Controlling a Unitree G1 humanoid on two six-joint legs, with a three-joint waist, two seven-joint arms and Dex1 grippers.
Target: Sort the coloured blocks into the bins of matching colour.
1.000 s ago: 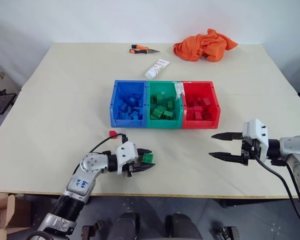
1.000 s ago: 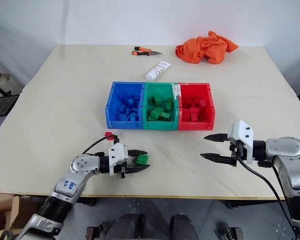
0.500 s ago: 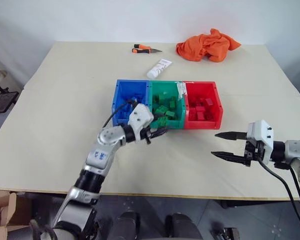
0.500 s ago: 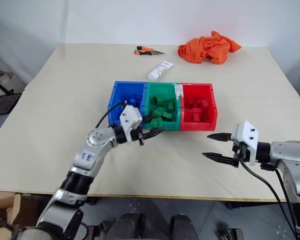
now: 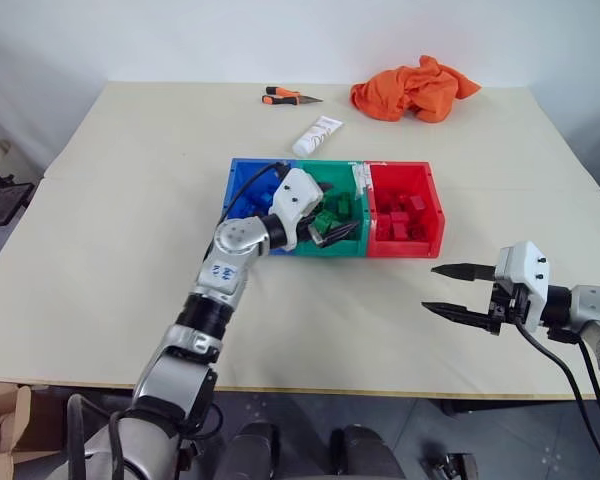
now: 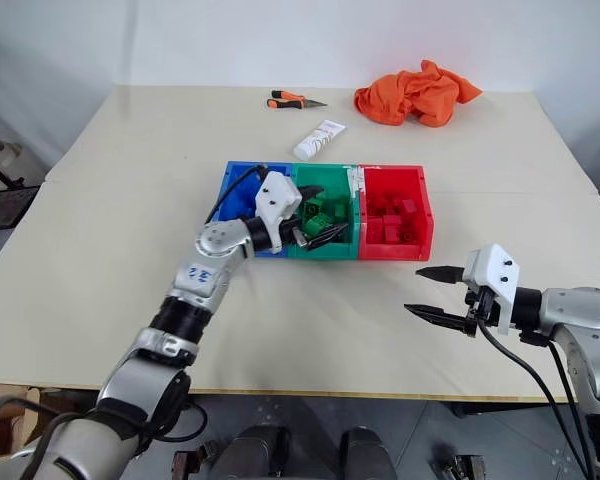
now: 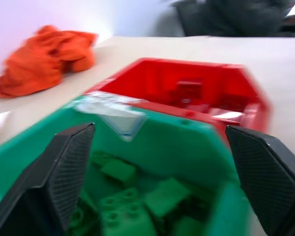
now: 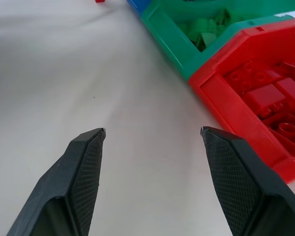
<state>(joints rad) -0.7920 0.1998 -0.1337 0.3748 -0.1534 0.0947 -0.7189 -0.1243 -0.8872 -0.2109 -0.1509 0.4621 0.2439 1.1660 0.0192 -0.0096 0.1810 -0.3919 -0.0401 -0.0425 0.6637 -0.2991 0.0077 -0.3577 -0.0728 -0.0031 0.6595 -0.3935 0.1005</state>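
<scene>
Three joined bins sit mid-table: blue, green and red. Each holds several blocks of its own colour, such as the green blocks and the red blocks. My left gripper hovers over the green bin with its jaws spread wide and nothing between its fingers. My right gripper stands open above bare table, to the right of the red bin and nearer to me, and it holds nothing. A small red piece lies on the table near the blue bin.
At the far side of the table lie an orange cloth, a white tube and an orange-handled tool. The table's front edge runs just below my right gripper.
My left arm lifted the green block from the near table up and forward over the green bin. There its jaws opened and the block left them. The right gripper stayed put.
</scene>
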